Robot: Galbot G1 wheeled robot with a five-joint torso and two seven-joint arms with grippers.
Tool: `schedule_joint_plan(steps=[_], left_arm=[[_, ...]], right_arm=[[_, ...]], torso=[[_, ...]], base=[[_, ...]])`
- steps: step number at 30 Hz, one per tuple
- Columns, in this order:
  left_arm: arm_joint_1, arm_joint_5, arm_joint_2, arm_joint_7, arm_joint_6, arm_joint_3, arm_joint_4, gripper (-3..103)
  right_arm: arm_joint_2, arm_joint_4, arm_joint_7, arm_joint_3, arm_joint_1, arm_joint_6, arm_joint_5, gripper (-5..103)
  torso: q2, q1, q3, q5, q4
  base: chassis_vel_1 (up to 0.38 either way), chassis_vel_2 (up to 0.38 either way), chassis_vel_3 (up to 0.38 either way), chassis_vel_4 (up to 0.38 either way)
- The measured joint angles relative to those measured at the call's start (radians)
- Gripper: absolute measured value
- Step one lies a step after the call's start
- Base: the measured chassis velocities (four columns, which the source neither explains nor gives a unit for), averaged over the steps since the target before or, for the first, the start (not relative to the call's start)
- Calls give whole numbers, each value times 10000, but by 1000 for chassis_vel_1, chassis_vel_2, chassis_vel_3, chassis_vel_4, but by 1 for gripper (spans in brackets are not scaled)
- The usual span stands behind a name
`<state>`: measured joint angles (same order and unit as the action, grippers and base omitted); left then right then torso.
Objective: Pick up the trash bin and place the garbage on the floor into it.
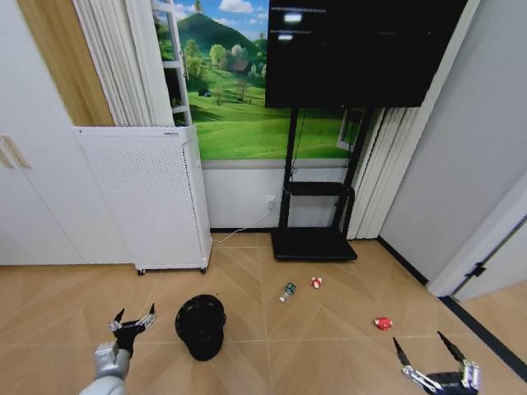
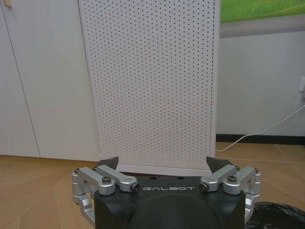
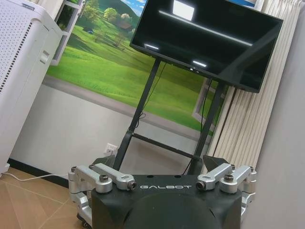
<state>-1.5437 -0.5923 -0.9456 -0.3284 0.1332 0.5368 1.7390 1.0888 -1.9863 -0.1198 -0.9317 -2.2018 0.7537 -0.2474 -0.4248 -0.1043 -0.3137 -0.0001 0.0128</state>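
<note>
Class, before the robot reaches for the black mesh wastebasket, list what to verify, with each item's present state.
1. Black round mesh trash bin upright on the floor: ok.
2. Left gripper open, beside the bin, apart from it: ok.
3. Right gripper open, holding nothing: ok.
4. Green-white bottle, red-and-white piece and red piece lie on open floor: ok.
5. Bin empty inside: cannot tell.

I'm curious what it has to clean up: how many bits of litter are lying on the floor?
3. A small green-white bottle and a red-and-white piece lie close together near the TV stand's base; a red piece lies apart, farther right. None is in the trash bin.
</note>
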Motion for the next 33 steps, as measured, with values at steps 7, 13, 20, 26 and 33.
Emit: schedule_joint_plan(steps=[7,13,20,26,33], left_arm=[[-23,4,-2,-8,11,14,94,100],[-24,-17,12,-21,10,14,118,100],[-42,-32,11,-26,7,18,118,100],[-46,-37,14,-26,7,32,118,100],[-41,-41,22,-27,7,20,133,100]], right_arm=[[197,39,189,66,-9,84,21,100],[212,87,202,68,-1,130,36,100],[255,68,205,79,13,132,30,100],[279,93,215,81,16,132,64,100],[357,148,236,115,29,153,103,100]], torso=[[307,113,195,0,2],[606,222,386,0,1],[881,317,563,0,1],[1136,398,740,0,0],[1384,475,909,0,0]], base=[[0,0,0,0],[0,0,0,0],[0,0,0,0],[0,0,0,0],[0,0,0,0]])
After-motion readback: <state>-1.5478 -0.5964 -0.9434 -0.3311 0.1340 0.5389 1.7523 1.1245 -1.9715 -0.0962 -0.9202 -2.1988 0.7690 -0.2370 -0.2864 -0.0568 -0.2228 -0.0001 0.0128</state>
